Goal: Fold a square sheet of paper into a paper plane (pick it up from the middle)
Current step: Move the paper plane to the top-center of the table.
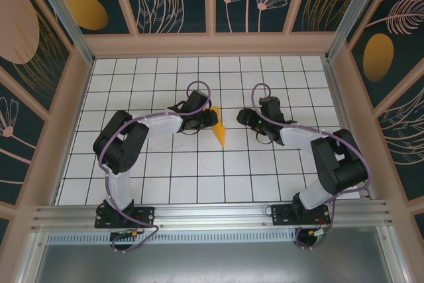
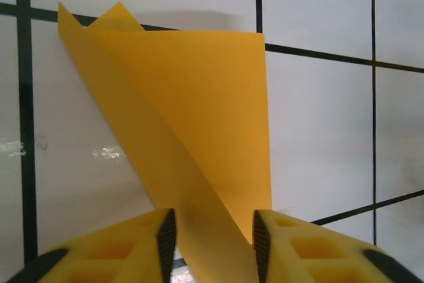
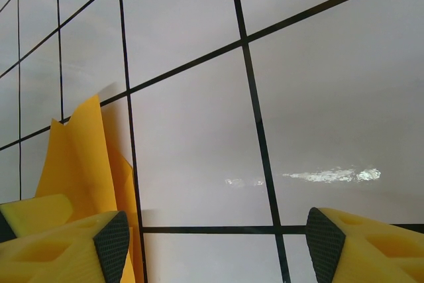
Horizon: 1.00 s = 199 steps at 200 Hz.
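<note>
Paper plane (image 2: 199,111), tip whole, lies between parted left hand (image 2: 210,230); right hand (image 3: 218,236) apart.

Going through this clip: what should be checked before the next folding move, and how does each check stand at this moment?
1. Folded paper sits between the fingers of the left end effector: ok.
2. Left grip actually pinching the paper: cannot tell; the pads stand partly apart with the paper across the gap.
3. Right end effector open with nothing between its fingers: ok.
4. Right end effector lined up on the paper: not ok; the paper lies off beside one finger, and bare table shows between the two.
5. Paper's layers lying flat: not ok.
</note>
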Each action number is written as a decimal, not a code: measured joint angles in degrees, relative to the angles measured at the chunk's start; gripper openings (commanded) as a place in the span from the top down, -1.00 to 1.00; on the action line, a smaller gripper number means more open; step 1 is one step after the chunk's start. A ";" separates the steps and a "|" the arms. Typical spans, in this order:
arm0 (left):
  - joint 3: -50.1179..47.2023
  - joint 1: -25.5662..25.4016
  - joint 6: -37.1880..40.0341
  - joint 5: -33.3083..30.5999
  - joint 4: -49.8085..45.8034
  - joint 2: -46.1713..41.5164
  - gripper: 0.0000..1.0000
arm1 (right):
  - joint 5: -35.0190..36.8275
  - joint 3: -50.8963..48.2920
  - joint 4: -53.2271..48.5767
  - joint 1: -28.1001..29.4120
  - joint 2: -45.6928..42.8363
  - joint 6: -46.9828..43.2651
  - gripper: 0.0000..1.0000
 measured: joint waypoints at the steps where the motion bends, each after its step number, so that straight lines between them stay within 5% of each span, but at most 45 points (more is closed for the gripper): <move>1: -0.07 0.00 -0.07 -0.02 -0.02 0.00 0.36 | 0.00 0.00 0.00 0.00 0.00 0.00 -0.47; 103: -8.66 0.00 -3.82 -1.73 5.25 -4.02 0.97 | -0.13 0.00 -0.02 0.00 0.00 0.85 -0.45; 199: -12.96 2.29 1.05 7.78 18.53 -9.57 1.00 | -1.68 -1.40 2.01 -0.02 -5.46 1.18 -0.39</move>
